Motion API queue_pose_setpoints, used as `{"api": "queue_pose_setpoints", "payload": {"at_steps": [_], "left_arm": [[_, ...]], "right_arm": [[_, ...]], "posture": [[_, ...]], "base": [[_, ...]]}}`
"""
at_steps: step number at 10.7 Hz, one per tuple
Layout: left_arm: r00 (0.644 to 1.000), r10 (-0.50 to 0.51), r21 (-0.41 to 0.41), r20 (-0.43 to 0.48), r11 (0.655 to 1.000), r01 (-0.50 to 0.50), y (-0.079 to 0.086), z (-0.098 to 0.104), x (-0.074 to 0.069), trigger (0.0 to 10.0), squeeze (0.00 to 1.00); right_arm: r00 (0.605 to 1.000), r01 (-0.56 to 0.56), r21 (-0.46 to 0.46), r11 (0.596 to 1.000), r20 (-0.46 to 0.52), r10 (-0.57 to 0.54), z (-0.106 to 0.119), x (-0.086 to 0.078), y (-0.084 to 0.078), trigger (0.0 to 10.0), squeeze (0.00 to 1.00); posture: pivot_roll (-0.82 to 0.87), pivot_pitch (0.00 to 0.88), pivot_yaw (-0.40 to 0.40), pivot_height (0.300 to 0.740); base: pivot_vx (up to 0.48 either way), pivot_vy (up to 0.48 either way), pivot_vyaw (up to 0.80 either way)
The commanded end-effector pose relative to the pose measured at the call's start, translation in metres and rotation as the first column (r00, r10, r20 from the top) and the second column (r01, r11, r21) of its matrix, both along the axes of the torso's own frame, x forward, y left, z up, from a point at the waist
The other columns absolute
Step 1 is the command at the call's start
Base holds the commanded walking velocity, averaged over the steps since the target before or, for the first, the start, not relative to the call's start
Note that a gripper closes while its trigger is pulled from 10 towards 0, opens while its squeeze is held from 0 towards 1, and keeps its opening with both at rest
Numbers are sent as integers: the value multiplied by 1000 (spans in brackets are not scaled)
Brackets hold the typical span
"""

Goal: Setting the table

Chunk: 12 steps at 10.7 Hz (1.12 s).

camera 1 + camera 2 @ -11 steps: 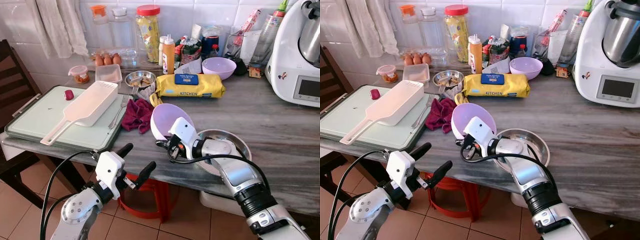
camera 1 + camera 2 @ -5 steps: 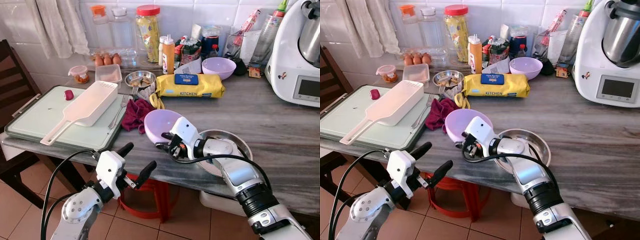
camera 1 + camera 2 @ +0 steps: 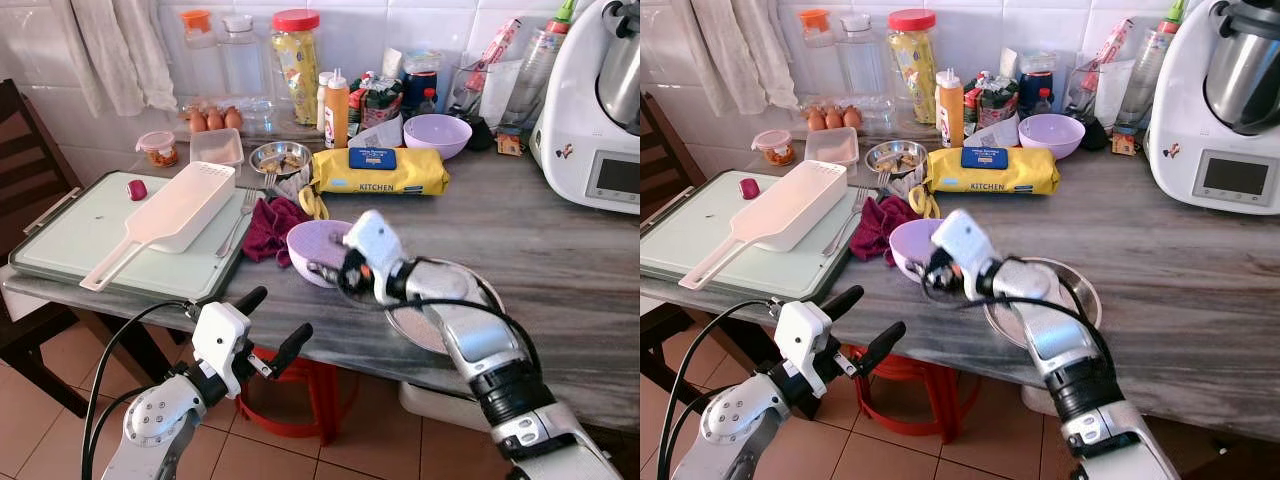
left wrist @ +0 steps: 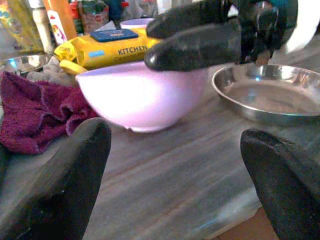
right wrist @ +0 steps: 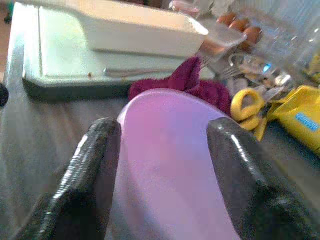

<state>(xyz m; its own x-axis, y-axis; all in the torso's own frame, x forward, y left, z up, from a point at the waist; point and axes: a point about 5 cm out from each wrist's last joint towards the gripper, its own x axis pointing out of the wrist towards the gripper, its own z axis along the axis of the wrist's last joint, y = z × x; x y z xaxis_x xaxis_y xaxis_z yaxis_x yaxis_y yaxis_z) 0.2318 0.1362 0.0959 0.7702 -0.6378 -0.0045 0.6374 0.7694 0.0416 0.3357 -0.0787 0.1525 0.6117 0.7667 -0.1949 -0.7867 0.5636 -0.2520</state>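
A lilac bowl (image 3: 312,246) sits upright on the grey marble counter (image 3: 560,240), just right of a maroon cloth (image 3: 272,228). My right gripper (image 3: 332,268) hovers at the bowl's near rim, open, its fingers (image 5: 102,165) spread on either side of the bowl (image 5: 170,150). In the left wrist view those black fingers (image 4: 195,47) hang just above the bowl's rim (image 4: 142,97). A steel plate (image 3: 485,295) lies under my right forearm. My left gripper (image 3: 278,315) is open and holds nothing, below the counter's front edge.
A pale green board (image 3: 70,240) with a white scoop colander (image 3: 175,210) and a fork (image 3: 237,222) lies at the left. A yellow wipes pack (image 3: 380,170), a second lilac bowl (image 3: 438,133), jars and a white cooking machine (image 3: 600,110) line the back. A red stool (image 3: 290,400) stands under the counter.
The lilac bowl went from tilted and held up at its rim to lowered and upright on the counter. My right gripper has opened and lifted slightly. The left arm has not moved.
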Motion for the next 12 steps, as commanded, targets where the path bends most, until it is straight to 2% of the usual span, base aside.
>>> {"api": "queue_pose_setpoints", "payload": {"at_steps": [1, 4, 6, 7, 8, 9, 12], "left_arm": [[1000, -13, 22, 1, 1000, 13, 0, 0, 1, 10000, 0], [1000, -17, 22, 2, 1000, 17, -1, -1, 3, 10000, 0], [1000, -18, 21, 5, 1000, 18, -2, 0, 3, 10000, 0], [1000, -15, 21, 8, 1000, 15, -1, 0, 4, 10000, 0], [1000, -12, 18, 11, 1000, 12, -1, 1, 4, 10000, 0], [1000, -16, 1, 14, 1000, 16, -1, 3, 6, 10000, 0], [999, -31, -1, 15, 1000, 31, -2, 3, 9, 10000, 0]], "right_arm": [[999, -2, 16, 1000, 38, 2, 10, 1, 1, 10000, 1000], [998, 23, 37, 999, 61, -25, 14, 0, -1, 10000, 1000], [987, 97, 79, 992, 118, -106, 29, 0, -7, 10000, 1000], [972, 160, 104, 982, 155, -175, 37, -2, -16, 10000, 1000], [945, 235, 115, 965, 205, -255, 42, -7, -27, 10000, 1000], [904, 339, 133, 931, 229, -361, 42, -16, -46, 10000, 1000], [831, 521, 122, 845, 154, -535, 32, -36, -75, 10000, 1000]], "posture": [[1, 0, 60, 740], [-6, 0, 59, 740], [-5, 0, 58, 740], [-8, 0, 58, 740], [-16, 0, 60, 740], [-24, 0, 62, 740], [-75, 0, 85, 740]], "base": [[0, 0, 0], [0, 0, 0], [0, 0, 0], [0, 0, 0], [0, 0, 0], [0, 0, 0], [0, 0, 0]]}}
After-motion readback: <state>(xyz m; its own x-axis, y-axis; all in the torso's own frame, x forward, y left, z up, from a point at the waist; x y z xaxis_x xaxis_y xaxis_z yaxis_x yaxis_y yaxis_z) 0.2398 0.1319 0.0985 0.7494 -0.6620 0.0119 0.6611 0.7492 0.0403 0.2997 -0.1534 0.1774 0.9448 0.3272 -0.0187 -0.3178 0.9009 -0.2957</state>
